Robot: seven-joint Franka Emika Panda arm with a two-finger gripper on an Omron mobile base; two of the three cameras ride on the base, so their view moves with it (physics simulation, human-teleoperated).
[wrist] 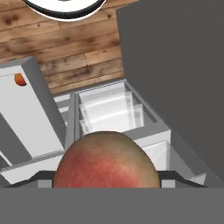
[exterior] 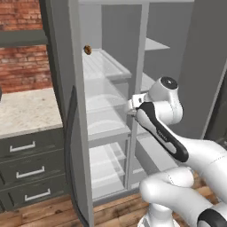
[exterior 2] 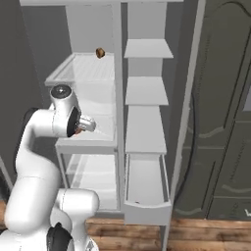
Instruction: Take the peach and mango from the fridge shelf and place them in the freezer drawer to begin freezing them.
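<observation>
At the left edge of the left base view a stone counter [exterior: 26,111] sits over dark cabinet drawers [exterior: 29,172] with metal handles, under a brick wall [exterior: 22,66]. Next comes the open fridge door [exterior: 66,111], seen edge on, and past it the fridge interior. The mango [exterior: 88,49] lies at the back edge of the ribbed translucent fridge shelf [exterior: 106,66], high in the left compartment, well above the arm's wrist. The gripper [wrist: 108,175] is clenched on the peach [wrist: 107,157], whose red and tan skin bulges up between the dark finger tips in the hand view. The fruit hangs in the air in front of the left compartment, off any shelf, with clear bins [wrist: 111,109] and the wooden floor [wrist: 65,48] beyond it. In the right base view the freezer drawer [exterior 2: 147,213] stands pulled out at the foot of the right column, low and to the right of the hand, under plain grey shelves [exterior 2: 145,130]; a small orange patch shows near one of its edges in the hand view, too small to identify
</observation>
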